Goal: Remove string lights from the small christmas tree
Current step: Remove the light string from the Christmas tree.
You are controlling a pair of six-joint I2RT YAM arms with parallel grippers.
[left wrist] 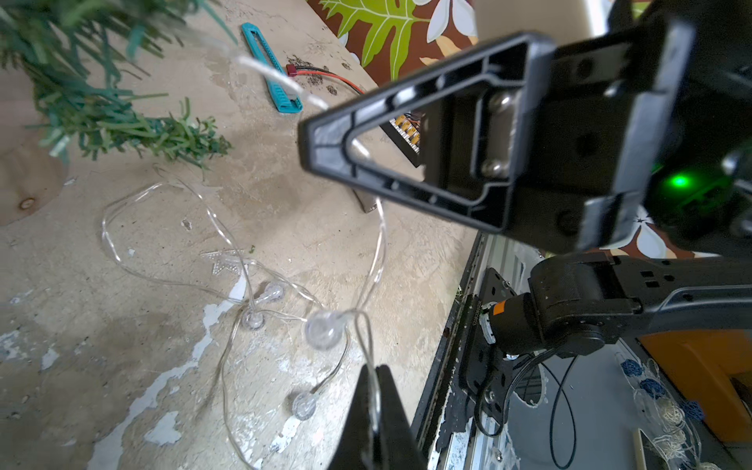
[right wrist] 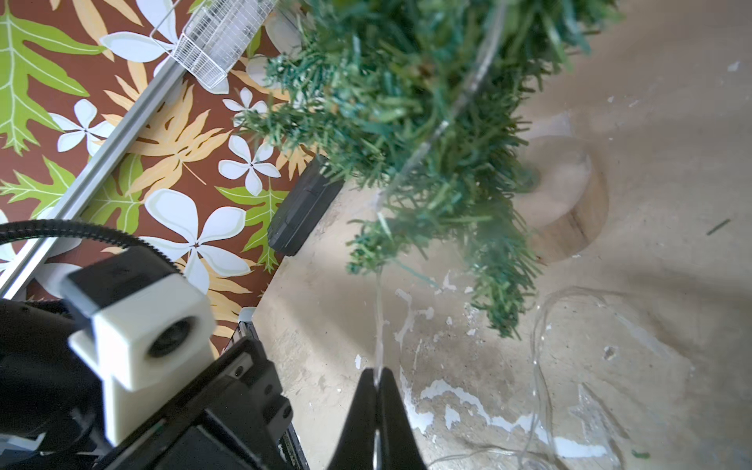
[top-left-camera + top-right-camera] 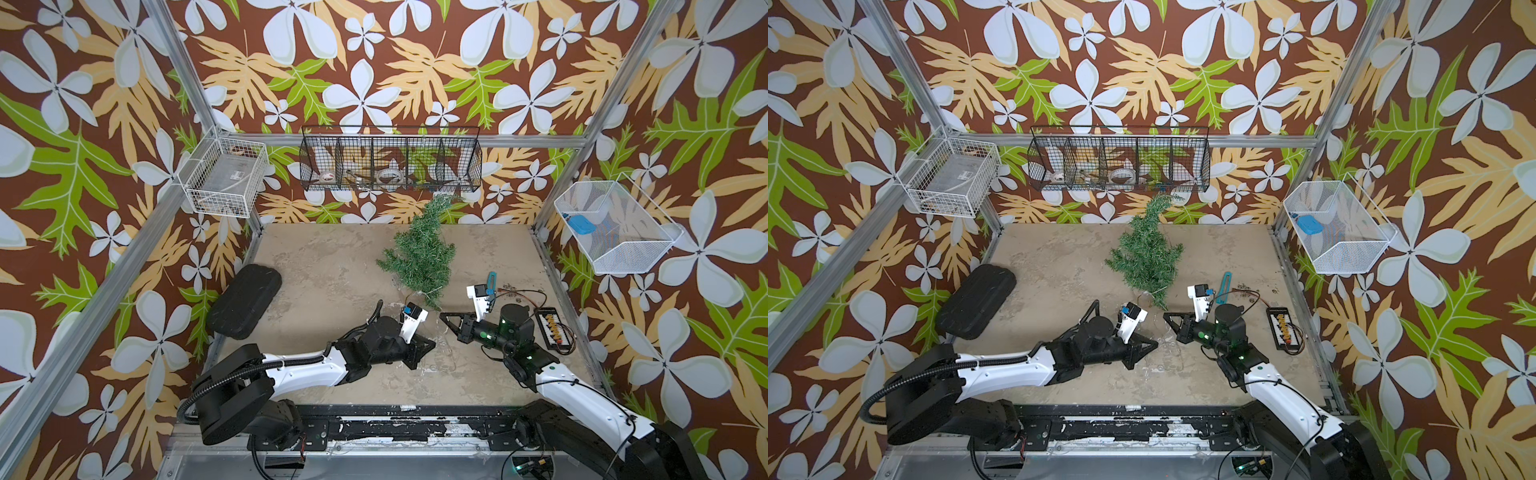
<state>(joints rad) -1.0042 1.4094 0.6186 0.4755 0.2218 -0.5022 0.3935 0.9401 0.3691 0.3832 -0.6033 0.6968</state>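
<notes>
Plainly, we see both grippers pressed together on wire. The left gripper (image 1: 376,372) has its jaws closed flat on a strand of the string lights (image 1: 321,330). The strand's loose loops and clear, rounded bulbs sag from the gripper onto the surface (image 1: 122,346). The right gripper (image 2: 377,373) is likewise clamped tight, pinching a pale strand. That strand runs straight up into the lower branches of the small christmas tree (image 2: 407,101).

In both top views the two grippers point at each other, tips near but apart, just in front of the tree. The tree stands mid-surface, its bristly green needles spreading over a round tan wooden base (image 2: 569,195).

We find the surface mottled beige and stone-like, with white chips where the coating has flaked. On it lie a black oblong case (image 3: 245,301), a slim teal tool (image 1: 270,67) and a black connector board (image 3: 550,328).

Brown wallpaper printed with white flowers and green and tan leaves covers the walls behind aluminium rails. A black wire basket (image 3: 390,158) hangs at the back, with a white grid basket (image 3: 224,176) and a white mesh basket (image 3: 615,232) at the sides.
</notes>
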